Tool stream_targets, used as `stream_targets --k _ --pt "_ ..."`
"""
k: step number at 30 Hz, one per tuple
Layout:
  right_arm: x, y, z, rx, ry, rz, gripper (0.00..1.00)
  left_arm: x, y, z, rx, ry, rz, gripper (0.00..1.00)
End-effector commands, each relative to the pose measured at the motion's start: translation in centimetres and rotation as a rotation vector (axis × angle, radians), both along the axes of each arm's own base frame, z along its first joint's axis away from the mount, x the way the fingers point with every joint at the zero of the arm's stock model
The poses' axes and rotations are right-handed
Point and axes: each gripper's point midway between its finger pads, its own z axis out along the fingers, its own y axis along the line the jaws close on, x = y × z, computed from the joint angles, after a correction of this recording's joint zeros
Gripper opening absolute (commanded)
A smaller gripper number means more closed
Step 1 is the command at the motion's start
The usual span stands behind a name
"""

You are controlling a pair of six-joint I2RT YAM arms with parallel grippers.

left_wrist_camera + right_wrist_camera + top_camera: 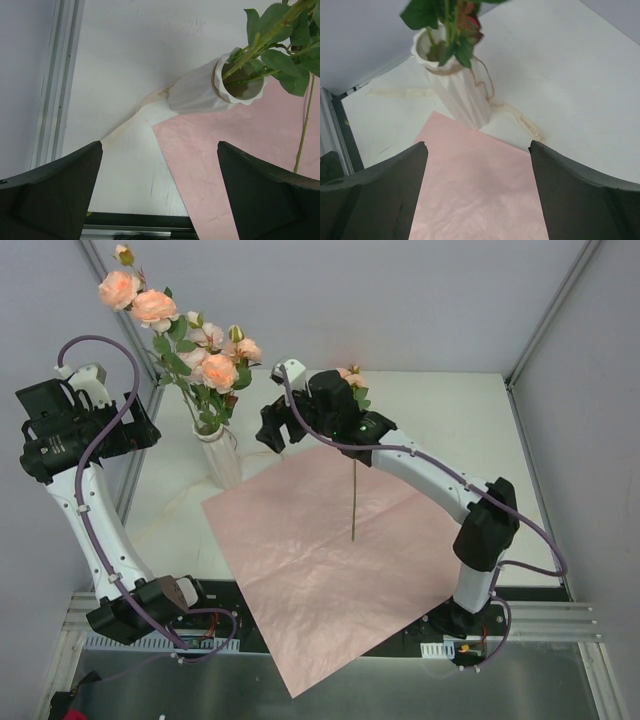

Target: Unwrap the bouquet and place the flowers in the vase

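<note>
The whitish ribbed vase (222, 458) stands at the back left and holds several peach-pink flowers (205, 360) with green leaves. The bouquet is undone: its pink paper (320, 560) lies flat, and one more flower lies on it by its thin stem (354, 502), its head (352, 378) partly hidden behind the right arm. My right gripper (272, 430) hovers open just right of the vase (460, 97) with nothing between its fingers (395, 190). My left gripper (148, 430) hangs open and empty to the left of the vase (197, 92).
The cream ribbon (517, 116) trails on the white table behind and beside the vase, also in the left wrist view as ribbon (132, 120). Grey walls close the back and sides. The paper's near corner (295, 685) overhangs the table's front rail.
</note>
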Motion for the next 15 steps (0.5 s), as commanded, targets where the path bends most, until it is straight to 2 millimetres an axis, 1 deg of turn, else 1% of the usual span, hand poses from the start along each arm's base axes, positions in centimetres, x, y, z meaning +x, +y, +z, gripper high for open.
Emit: stream_targets --k 1,3,4,5,6,7,8,9,10,11,12,13,14,15 --pt "1.7 -6.9 -0.2 -0.111 0.028 -0.218 0.87 0.0 0.1 1.2 0.001 -0.031 0.009 0.99" --pt "3.5 -10.0 -1.6 -0.158 0.083 -0.352 0.89 -0.2 0.0 1.3 0.005 -0.034 0.007 0.99" --pt "4.9 -12.7 -2.8 -0.201 0.126 -0.454 0.89 -0.4 -0.2 1.2 0.002 -0.032 0.003 0.99" --pt "5.3 -13.6 -3.7 -0.204 0.179 -0.492 0.89 -0.5 -0.4 1.2 -0.002 -0.035 -0.007 0.99" --pt "5.8 -14.5 -5.2 -0.226 0.217 -0.53 0.88 -0.7 -0.8 1.3 -0.006 -0.035 -0.02 0.99" --pt "6.9 -16.4 -6.3 -0.253 0.238 -0.605 0.87 -0.8 -1.0 1.1 -0.01 -0.032 -0.029 0.99" --pt "7.1 -17.0 -7.6 -0.278 0.268 -0.627 0.87 -1.0 -1.4 1.3 -0.01 -0.042 -0.05 0.99" --pt "7.5 -17.5 -9.4 -0.32 0.294 -0.643 0.87 -1.1 -1.6 1.3 -0.01 -0.042 -0.058 0.99" --pt "7.9 -19.1 -10.9 -0.39 0.301 -0.71 0.88 -1.3 -1.7 1.2 -0.015 -0.037 -0.062 0.99" --pt "8.2 -19.6 -11.5 -0.426 0.298 -0.741 0.89 -1.3 -1.7 1.0 -0.016 -0.032 -0.063 0.99" --pt "8.7 -20.1 -13.8 -0.489 0.322 -0.771 0.9 -1.3 -1.7 1.1 -0.017 -0.031 -0.057 0.99" --pt "8.7 -21.4 -15.0 -0.554 0.333 -0.821 0.89 -1.3 -1.6 1.0 -0.017 -0.03 -0.053 0.99" --pt "8.9 -21.7 -16.0 -0.58 0.348 -0.835 0.9 -1.3 -1.6 1.1 -0.022 -0.027 -0.047 0.99" --pt "9.2 -21.7 -17.6 -0.61 0.365 -0.839 0.88 -1.3 -1.5 1.1 -0.019 -0.029 -0.042 0.99"
